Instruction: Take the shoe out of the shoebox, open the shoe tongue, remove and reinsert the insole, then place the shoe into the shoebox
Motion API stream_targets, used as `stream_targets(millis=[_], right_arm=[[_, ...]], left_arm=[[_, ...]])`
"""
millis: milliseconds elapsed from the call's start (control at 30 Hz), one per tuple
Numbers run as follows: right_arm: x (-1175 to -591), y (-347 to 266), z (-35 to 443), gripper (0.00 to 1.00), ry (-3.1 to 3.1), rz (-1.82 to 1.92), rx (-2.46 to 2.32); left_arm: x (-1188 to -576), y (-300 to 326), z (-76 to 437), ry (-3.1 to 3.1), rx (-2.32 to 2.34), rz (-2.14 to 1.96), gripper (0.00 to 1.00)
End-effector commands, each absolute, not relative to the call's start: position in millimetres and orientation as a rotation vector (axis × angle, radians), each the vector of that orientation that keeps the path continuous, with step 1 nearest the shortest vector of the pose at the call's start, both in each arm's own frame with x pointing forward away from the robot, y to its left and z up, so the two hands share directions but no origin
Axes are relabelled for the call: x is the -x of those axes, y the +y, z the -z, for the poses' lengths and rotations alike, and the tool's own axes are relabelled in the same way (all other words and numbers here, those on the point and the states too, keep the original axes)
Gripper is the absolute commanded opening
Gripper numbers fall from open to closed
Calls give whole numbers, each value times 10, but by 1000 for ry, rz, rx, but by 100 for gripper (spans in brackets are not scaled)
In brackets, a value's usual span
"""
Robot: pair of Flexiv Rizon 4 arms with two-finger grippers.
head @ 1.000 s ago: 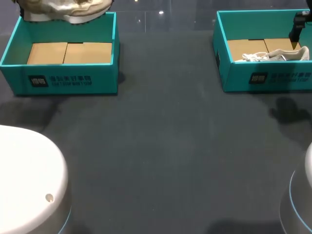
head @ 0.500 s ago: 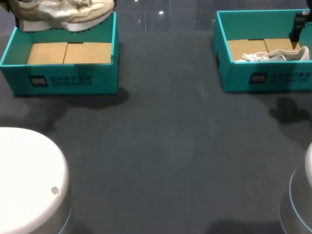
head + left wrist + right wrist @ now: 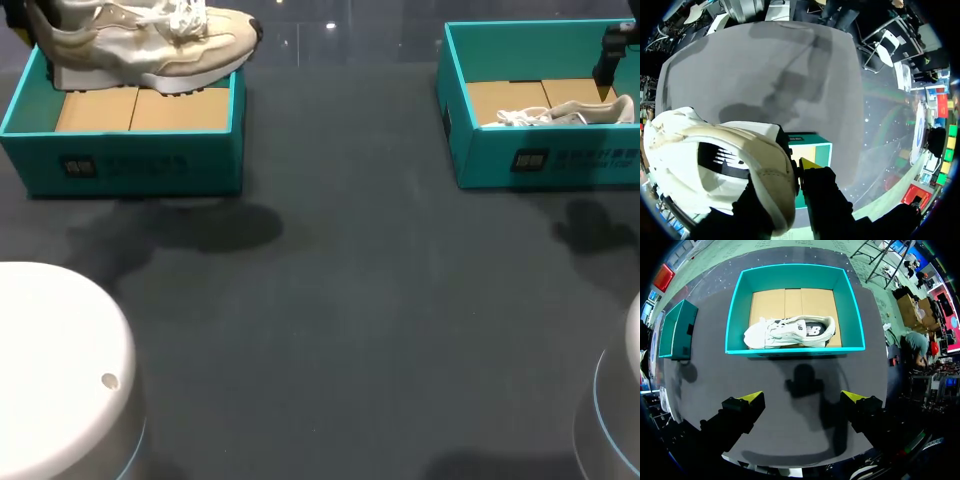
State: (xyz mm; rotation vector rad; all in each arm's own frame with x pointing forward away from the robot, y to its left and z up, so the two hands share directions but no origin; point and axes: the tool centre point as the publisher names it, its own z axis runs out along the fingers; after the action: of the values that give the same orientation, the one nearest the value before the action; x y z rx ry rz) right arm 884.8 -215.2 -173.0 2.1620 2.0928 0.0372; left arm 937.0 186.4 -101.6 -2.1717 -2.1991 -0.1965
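Note:
A cream sneaker (image 3: 150,45) hangs above the left teal shoebox (image 3: 120,165), toe pointing to the right. In the left wrist view my left gripper (image 3: 792,175) is shut on the sneaker's heel (image 3: 765,165): one yellow-tipped finger (image 3: 807,165) is outside and the other is hidden by the shoe. A second white sneaker (image 3: 790,331) stands upright in the right teal shoebox (image 3: 795,270). My right gripper (image 3: 802,397) hangs open above the table in front of that box, holding nothing.
Brown cardboard (image 3: 140,108) lines the floor of the left shoebox. The dark table (image 3: 340,300) stretches between and in front of the two boxes. The white bases of my arms (image 3: 55,380) stand at the near corners.
The sneaker in my left gripper has come further into the head view, shifting right and toward the near side over the left box. Its shadow on the table has grown. The right arm stays still.

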Motion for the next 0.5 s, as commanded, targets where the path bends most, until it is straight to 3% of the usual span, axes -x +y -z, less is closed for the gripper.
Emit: stream_targets(millis=[33, 500], right_arm=[[-8848, -2146, 1732, 100, 2091, -35, -2163], [-8848, -2146, 1732, 100, 2091, -35, -2163]], left_arm=[[-9341, 1877, 1009, -2205, 2181, 209, 0], [-8019, 883, 1375, -2187, 2098, 209, 0]])
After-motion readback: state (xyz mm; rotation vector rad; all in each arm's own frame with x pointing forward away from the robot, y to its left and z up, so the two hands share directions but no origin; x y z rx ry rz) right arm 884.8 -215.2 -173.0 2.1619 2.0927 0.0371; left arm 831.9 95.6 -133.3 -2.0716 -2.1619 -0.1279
